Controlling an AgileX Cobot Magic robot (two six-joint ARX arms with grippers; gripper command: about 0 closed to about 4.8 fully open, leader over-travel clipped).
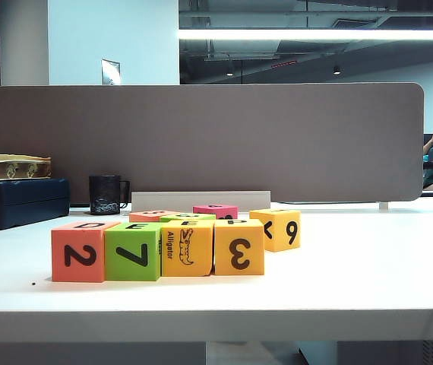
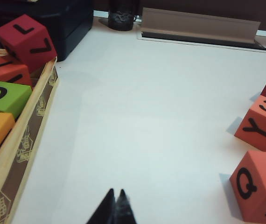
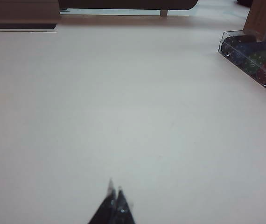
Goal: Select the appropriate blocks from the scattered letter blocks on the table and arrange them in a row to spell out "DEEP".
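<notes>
Four blocks stand touching in a row near the front of the table (image 1: 353,289): red-orange with 2 (image 1: 80,253), lime-green with 7 (image 1: 133,252), yellow with the alligator (image 1: 188,249), amber with 3 (image 1: 239,247). Behind them lie an amber block with 6 (image 1: 277,228), a pink one (image 1: 216,211) and a salmon one (image 1: 152,215). No gripper shows in the exterior view. My left gripper (image 2: 115,192) is shut and empty over bare table, beside a red-orange Q block (image 2: 259,186) and a Y/3 block (image 2: 260,123). My right gripper (image 3: 114,190) is shut and empty over bare table.
A cardboard box (image 2: 28,140) holds more blocks, with a red L/7 block (image 2: 25,39) on top. A black mug (image 1: 106,195), a dark case (image 1: 19,201) and a grey partition (image 1: 201,141) stand at the back. A clear case of chips (image 3: 254,58) lies to the right.
</notes>
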